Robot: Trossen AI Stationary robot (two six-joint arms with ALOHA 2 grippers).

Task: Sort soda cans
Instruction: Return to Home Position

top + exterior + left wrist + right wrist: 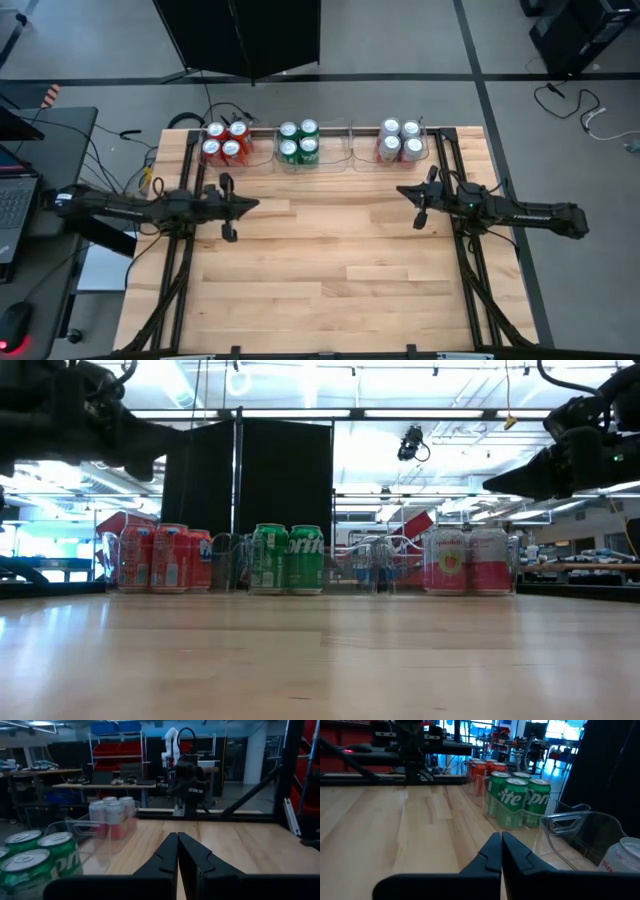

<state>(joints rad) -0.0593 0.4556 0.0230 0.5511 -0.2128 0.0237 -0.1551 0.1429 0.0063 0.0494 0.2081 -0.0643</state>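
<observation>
Along the table's far edge stand three clear trays. The left one holds several red cans (225, 142), the middle one several green cans (298, 142), the right one several silver-white cans with red marks (400, 141). All cans stand upright on their bases. My left gripper (254, 204) hovers shut over the left part of the table, pointing toward the right edge, holding nothing. My right gripper (402, 190) hovers shut over the right part, pointing toward the left edge, also holding nothing. Both are raised above the table (320, 650) in the low view.
The wooden table (330, 270) lies bare between and in front of the two arms. Black frame rails (180, 270) run along its left and right sides. A laptop (15, 205) and cables sit off the table's left side.
</observation>
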